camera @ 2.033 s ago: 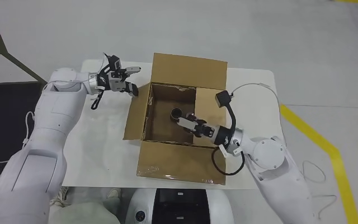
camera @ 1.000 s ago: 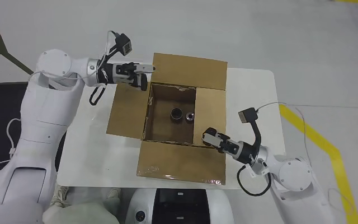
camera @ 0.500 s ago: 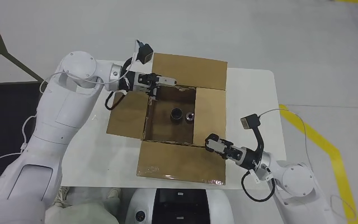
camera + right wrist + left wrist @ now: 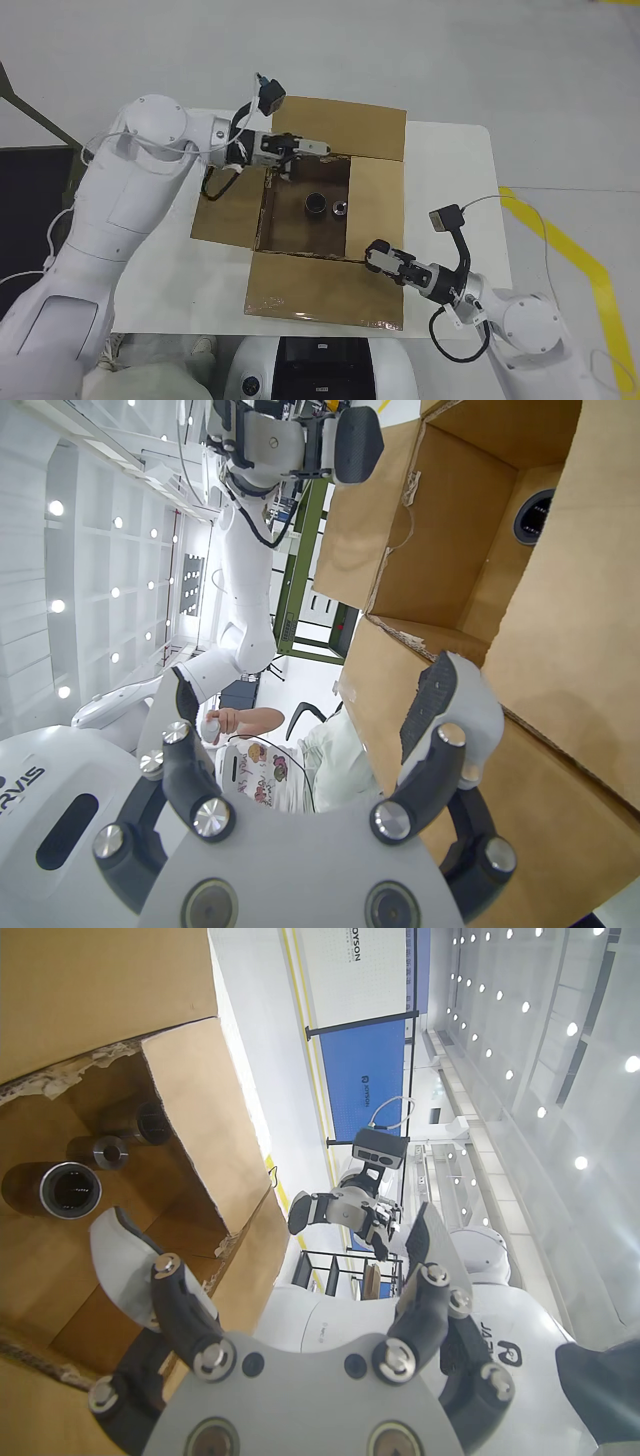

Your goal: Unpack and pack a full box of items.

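An open cardboard box (image 4: 372, 200) stands mid-table with all flaps folded out. On its floor lie dark metal cylinders: a hollow one (image 4: 315, 204) (image 4: 70, 1185), a smaller one (image 4: 338, 208) (image 4: 110, 1153), and a third (image 4: 142, 1120) behind them. My left gripper (image 4: 300, 153) (image 4: 275, 1248) hangs open and empty over the box's far left corner, one finger (image 4: 120, 1248) above the interior. My right gripper (image 4: 378, 255) (image 4: 310, 700) is open and empty at the near right corner, one finger (image 4: 440, 695) against the flap edge. One cylinder's end (image 4: 532, 517) shows past that flap.
The white table (image 4: 450, 160) has bare room right of the box and along its left edge. The box flaps cover much of the surface: far (image 4: 340, 125), left (image 4: 225, 210), near (image 4: 320, 290). A yellow floor line (image 4: 560, 240) runs off to the right.
My left gripper swung right from the table's far left to the box's far left corner, and the left flap went flat. My right gripper drew out of the box to its near right corner.
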